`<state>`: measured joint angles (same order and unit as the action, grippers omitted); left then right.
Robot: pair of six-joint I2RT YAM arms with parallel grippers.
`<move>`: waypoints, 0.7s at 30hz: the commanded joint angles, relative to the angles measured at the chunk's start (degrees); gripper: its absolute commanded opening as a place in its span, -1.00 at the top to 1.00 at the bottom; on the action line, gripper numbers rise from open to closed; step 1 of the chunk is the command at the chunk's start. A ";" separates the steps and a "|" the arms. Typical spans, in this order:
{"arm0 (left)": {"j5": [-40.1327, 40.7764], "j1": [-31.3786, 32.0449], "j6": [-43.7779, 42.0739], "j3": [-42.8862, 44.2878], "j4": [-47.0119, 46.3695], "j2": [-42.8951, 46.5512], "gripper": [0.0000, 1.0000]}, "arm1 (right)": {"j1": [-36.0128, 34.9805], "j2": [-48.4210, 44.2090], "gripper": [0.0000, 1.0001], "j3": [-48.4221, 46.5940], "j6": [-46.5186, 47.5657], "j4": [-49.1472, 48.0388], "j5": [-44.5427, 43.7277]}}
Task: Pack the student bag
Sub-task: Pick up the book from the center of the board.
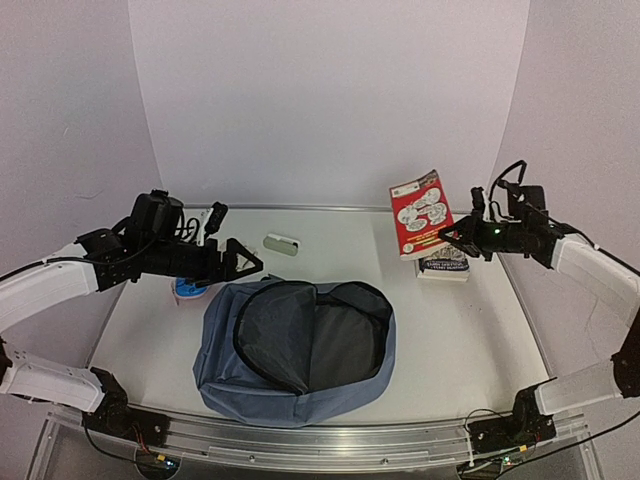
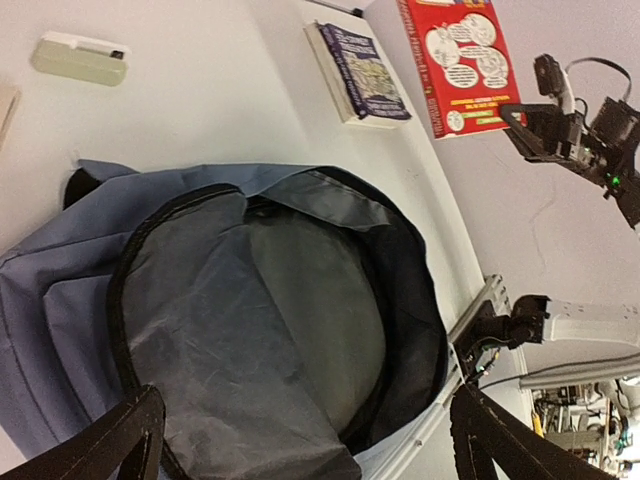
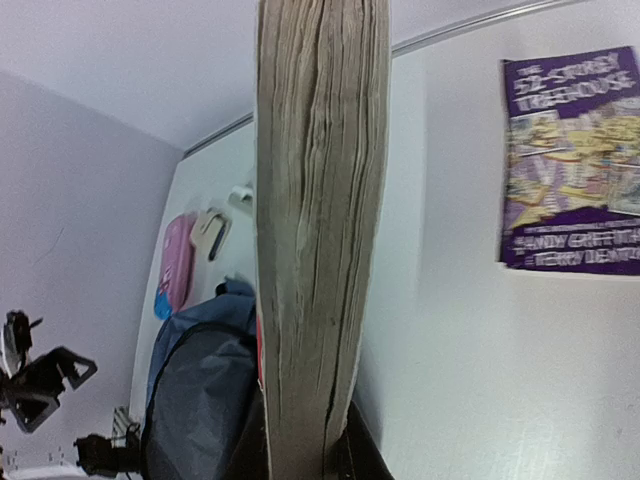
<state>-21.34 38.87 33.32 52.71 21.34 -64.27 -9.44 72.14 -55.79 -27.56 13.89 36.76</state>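
White tabletop (image 1: pixel 470 330) is carrying the student bag (image 1: pixel 295 350) at its near middle — soft dusty-blue fabric, lying flat, gaping on grey lining. Left gripper (image 1: pixel 248 262) is hovering over its far-left corner, jaws spread wide; right gripper (image 1: pixel 455 240) is clamping a red paperback (image 1: pixel 420 213) upright — near a purple book (image 1: pixel 443 265).

Top, L-wrist cams both on bag (image 1: pixel 300 400)

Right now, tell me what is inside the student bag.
The student bag lies unzipped; only its grey lining shows inside, with no packed item visible. The dark recess along one rim, and anything beneath the folded lining, is hidden.
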 commanded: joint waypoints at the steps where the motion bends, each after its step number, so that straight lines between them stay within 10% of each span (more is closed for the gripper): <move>1: -9.60 -0.20 -3.34 4.38 -6.99 -0.08 -0.99 | -8.46 -1.79 1.00 -4.46 1.81 1.18 2.66; 21: -19.24 0.83 -10.54 13.64 0.75 -9.67 -0.99 | -38.05 3.10 1.00 -9.55 7.86 1.58 15.45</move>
<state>-36.74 39.09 26.96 62.25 19.11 -73.54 -45.27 74.04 -61.11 -22.95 18.93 47.64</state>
